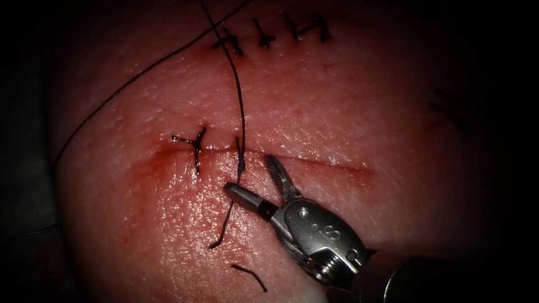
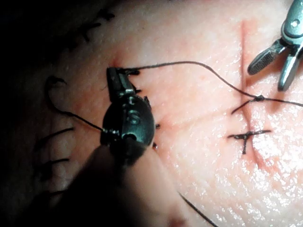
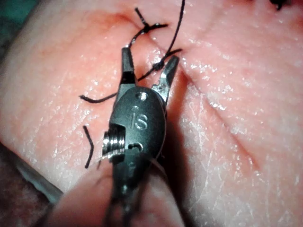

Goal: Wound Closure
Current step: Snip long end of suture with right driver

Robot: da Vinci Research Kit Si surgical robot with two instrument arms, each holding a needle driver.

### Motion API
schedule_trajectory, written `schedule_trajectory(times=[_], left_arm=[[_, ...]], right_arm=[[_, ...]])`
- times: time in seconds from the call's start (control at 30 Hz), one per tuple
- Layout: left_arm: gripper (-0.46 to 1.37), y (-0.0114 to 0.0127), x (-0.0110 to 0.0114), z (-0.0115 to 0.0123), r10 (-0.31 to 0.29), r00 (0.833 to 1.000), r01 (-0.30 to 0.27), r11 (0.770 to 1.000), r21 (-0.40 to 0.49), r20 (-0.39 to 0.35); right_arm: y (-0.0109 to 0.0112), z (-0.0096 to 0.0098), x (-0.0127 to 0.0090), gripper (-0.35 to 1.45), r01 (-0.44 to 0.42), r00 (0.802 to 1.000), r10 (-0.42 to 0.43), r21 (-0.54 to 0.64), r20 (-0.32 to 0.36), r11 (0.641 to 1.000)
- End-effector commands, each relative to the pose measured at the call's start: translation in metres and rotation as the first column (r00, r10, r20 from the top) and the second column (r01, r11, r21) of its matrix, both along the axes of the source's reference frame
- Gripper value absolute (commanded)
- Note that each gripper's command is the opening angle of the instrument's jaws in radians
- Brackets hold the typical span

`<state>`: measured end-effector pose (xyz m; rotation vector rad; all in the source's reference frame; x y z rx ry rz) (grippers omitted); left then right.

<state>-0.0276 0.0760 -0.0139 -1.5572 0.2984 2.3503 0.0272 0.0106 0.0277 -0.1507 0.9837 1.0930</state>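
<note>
Right tool [image 1: 254, 177] is nearest the camera, coming in from lower right in the endoscope view, shaft angled up-left toward the cut [image 1: 314, 163]. Jaws spread wide, holding nothing. One jaw tip sits just below the cut beside the knot [image 1: 241, 164], the other points up across the cut line.

Key relation: the knot and its thread [image 1: 240, 106] lie just left of the open jaws, almost between the tips. The thread's long axis runs roughly vertical, from the knot up toward the far row of stitches [image 1: 269, 35]; a short tail [image 1: 223, 227] hangs down below the knot. The right tool is clearly the nearer arm.

A loose cut end of thread [image 1: 250, 276] lies on the tissue [image 1: 337, 112] below that. A finished stitch [image 1: 195, 145] sits left of the knot on the same cut.

Left tool [image 2: 118, 82] is further off, near the older stitches. Thread passes its jaw tips; whether it's pinched, can't tell. No needle spotted.
</note>
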Motion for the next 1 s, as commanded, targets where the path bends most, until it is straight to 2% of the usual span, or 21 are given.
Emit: schedule_trajectory(times=[0.03, 0.43, 0.7, 1.0], left_arm=[[-0.35, -0.0001, 0.0000, -0.0001, 0.003, 1.000, -0.003, 1.000, 0.001, 0.001], [-0.35, -0.0019, 0.0014, -0.0032, -0.001, 0.999, 0.001, 1.000, -0.006, 0.038], [-0.35, -0.0022, 0.0010, -0.0048, -0.001, 0.999, 0.001, 1.000, -0.009, 0.041], [-0.35, -0.0033, 0.0009, -0.0067, 0.002, 0.999, -0.001, 1.000, -0.017, 0.050]], right_arm=[[0.0001, 0.0001, 0.0000, 0.84, -0.002, 1.000, 0.002, 0.002, 0.001, 1.000], [0.0024, 0.0020, 0.0015, 0.76, 0.023, 1.000, -0.023, -0.011, 0.008, 1.000], [0.0032, 0.0033, 0.0030, 0.76, 0.036, 0.999, -0.036, -0.012, 0.010, 0.999], [0.0042, 0.0042, 0.0036, 0.77, 0.049, 0.998, -0.049, -0.020, 0.030, 0.999]])
